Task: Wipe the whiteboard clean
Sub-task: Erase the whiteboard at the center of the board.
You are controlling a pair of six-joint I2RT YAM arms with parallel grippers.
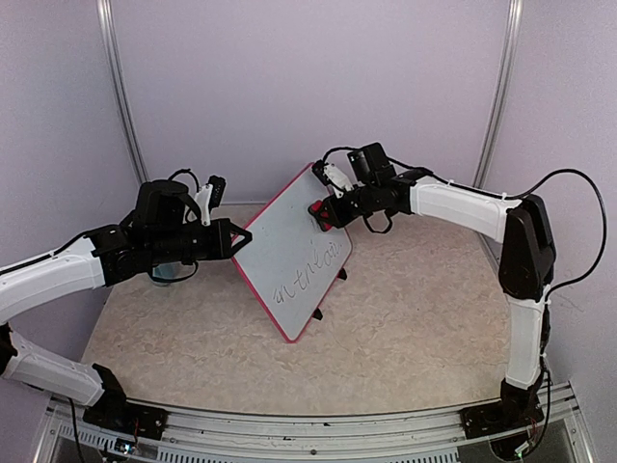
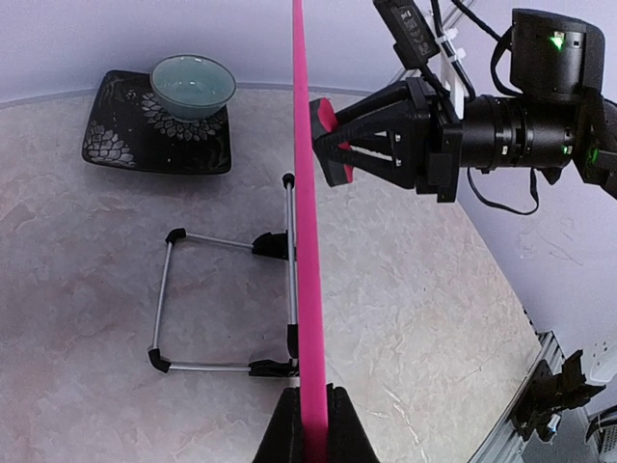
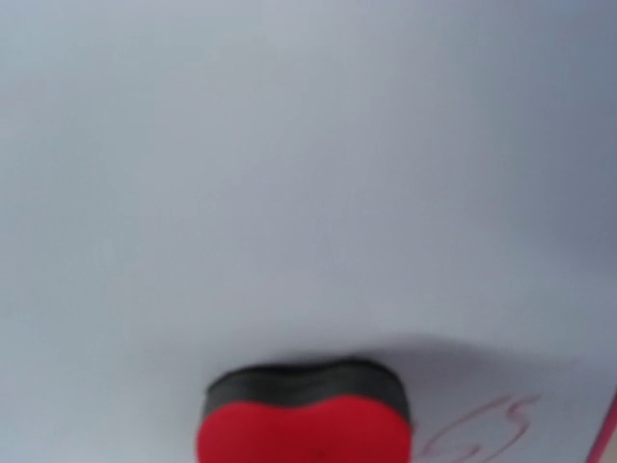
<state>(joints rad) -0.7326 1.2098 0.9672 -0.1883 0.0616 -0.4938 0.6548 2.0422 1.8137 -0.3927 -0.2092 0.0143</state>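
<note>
The whiteboard [image 1: 289,246], white with a pink-red frame, stands tilted mid-table, with dark handwriting [image 1: 310,275] on its lower part. My left gripper [image 1: 241,236] is shut on the board's left frame edge; in the left wrist view the frame [image 2: 302,193] runs edge-on between my fingers [image 2: 313,429]. My right gripper [image 1: 324,212] is shut on a red eraser [image 1: 318,214] and presses its black felt against the board's upper right area. The right wrist view shows the eraser [image 3: 304,424] on the white surface [image 3: 289,174], with faint writing [image 3: 482,424] at lower right. The right fingers are hidden there.
A wire stand [image 2: 227,299] with black feet lies behind the board. A teal bowl [image 2: 193,85] sits on a black patterned plate [image 2: 125,140] at the back left. The table's front edge rail [image 2: 525,405] is near.
</note>
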